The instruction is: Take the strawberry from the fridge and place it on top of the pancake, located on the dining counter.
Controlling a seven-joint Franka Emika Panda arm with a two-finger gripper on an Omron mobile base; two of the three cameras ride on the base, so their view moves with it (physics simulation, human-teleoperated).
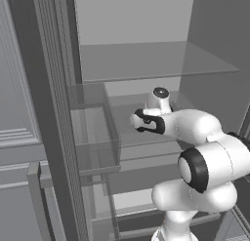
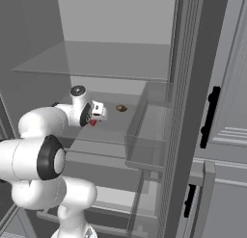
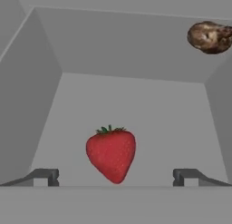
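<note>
My two base cameras look forward from behind the arm, left and right, both close on the open fridge [image 1: 146,59] shelves. My hand camera looks along the fingers, very near the strawberry [image 3: 111,153].

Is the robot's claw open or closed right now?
Open. In the hand view the gripper fingertips stand wide apart, with the strawberry between them, ungripped.

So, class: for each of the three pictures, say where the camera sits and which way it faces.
Left base view: behind the arm's left, facing the open fridge; arm at lower right.
Right base view: behind its right, same fridge; gripper reaches in.
Hand view: on the hand, looking along open fingertips at the strawberry, brown item beyond.
Shared: right base and hand views both show that brown item.
</note>
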